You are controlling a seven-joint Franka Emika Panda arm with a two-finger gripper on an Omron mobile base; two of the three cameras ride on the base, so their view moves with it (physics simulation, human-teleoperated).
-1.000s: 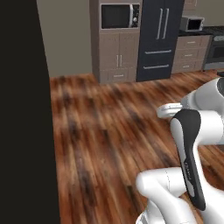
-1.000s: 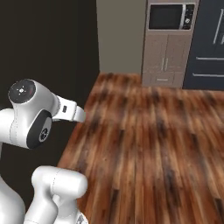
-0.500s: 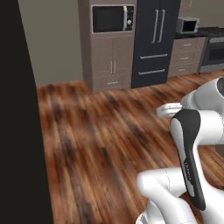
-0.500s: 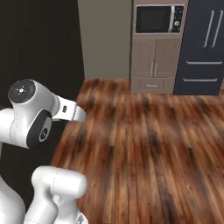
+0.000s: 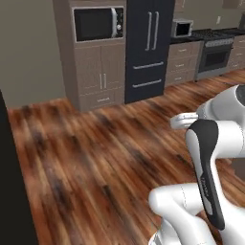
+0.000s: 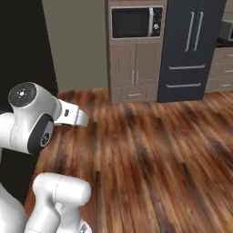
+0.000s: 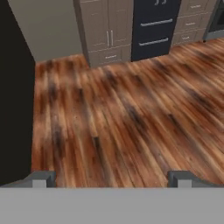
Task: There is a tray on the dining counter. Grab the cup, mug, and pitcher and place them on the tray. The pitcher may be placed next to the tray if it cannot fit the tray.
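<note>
The tray, dining counter, cup, mug and pitcher are out of view. In the hand view my gripper (image 7: 111, 179) hangs open over bare wooden floor, its two dark fingertips (image 7: 41, 178) far apart with nothing between them. The white arm is folded close over the base, seen at the lower right in the left base view (image 5: 210, 143) and at the lower left in the right base view (image 6: 32, 123).
A wood plank floor (image 5: 95, 158) stretches ahead. At its far side stand a tall cabinet with a microwave (image 5: 98, 23), a black fridge (image 5: 148, 43) and a stove (image 5: 217, 52). A dark upright panel (image 6: 22, 68) stands close on the left.
The whole picture has slid left and the cabinets look nearer, so the base has moved. The dark panel takes less of the left side. The arm keeps its folded pose, gripper still open.
</note>
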